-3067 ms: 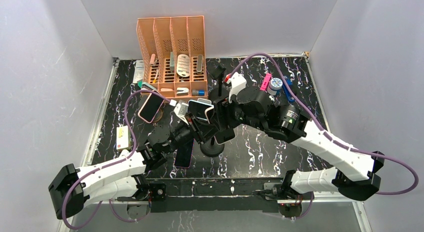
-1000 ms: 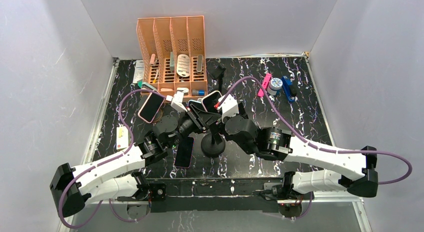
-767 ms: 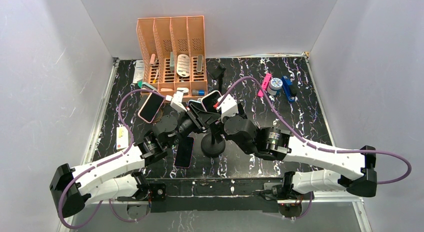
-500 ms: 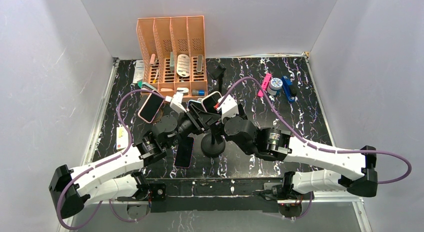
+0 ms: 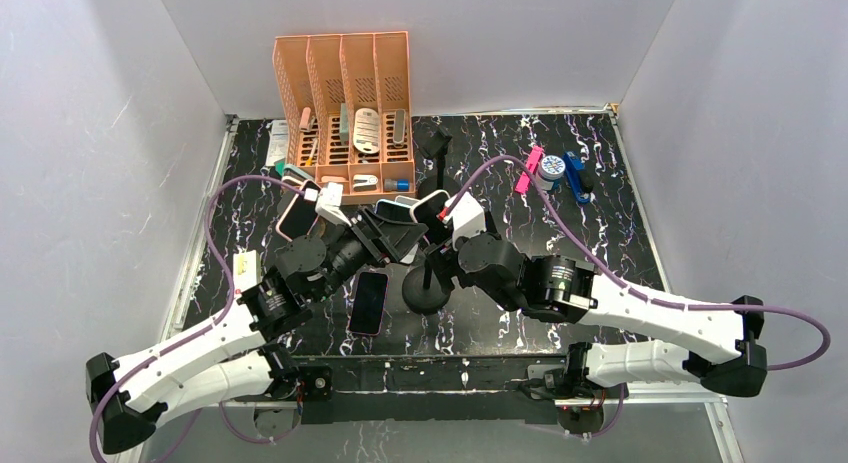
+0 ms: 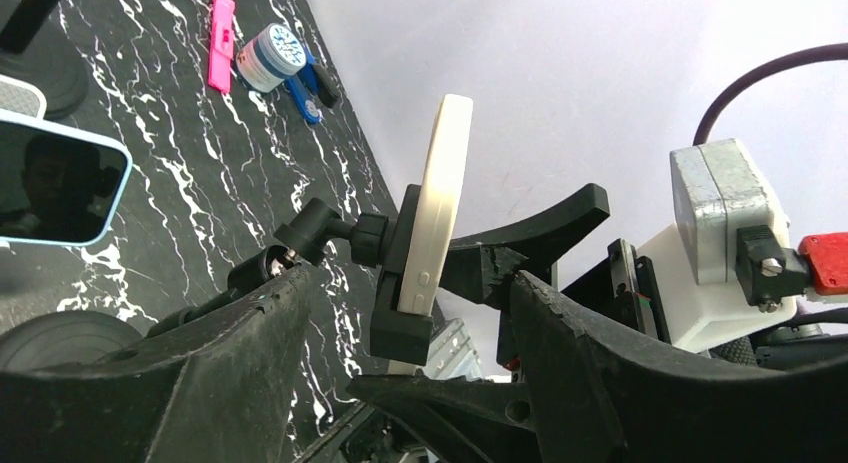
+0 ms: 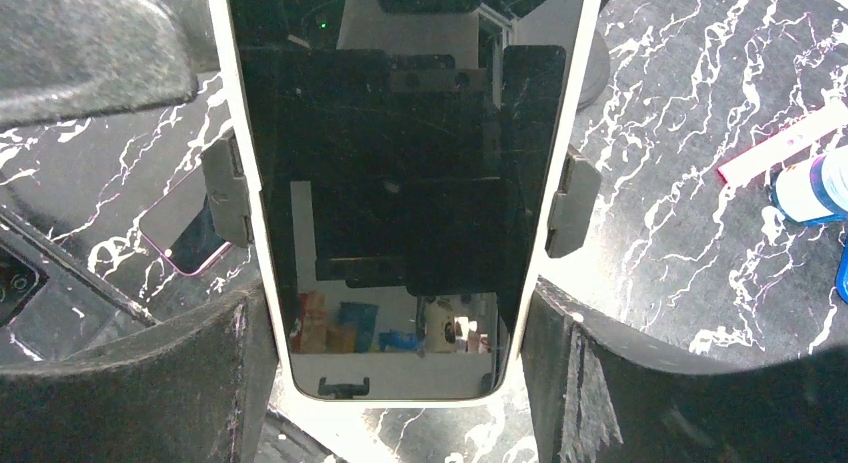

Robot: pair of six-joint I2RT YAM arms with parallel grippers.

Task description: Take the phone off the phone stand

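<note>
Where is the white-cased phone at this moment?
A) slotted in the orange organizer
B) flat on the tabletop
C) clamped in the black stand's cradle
C: in the left wrist view the white-cased phone sits edge-on in the stand's cradle, and the right wrist view shows side clamps on both its edges.

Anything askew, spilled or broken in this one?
Nothing is spilled or visibly broken. The white phone sits clamped in the phone stand. The only untidy bit is two loose phones lying flat and slanted on the table left of the stand: a dark phone and a pink-cased phone.
</note>
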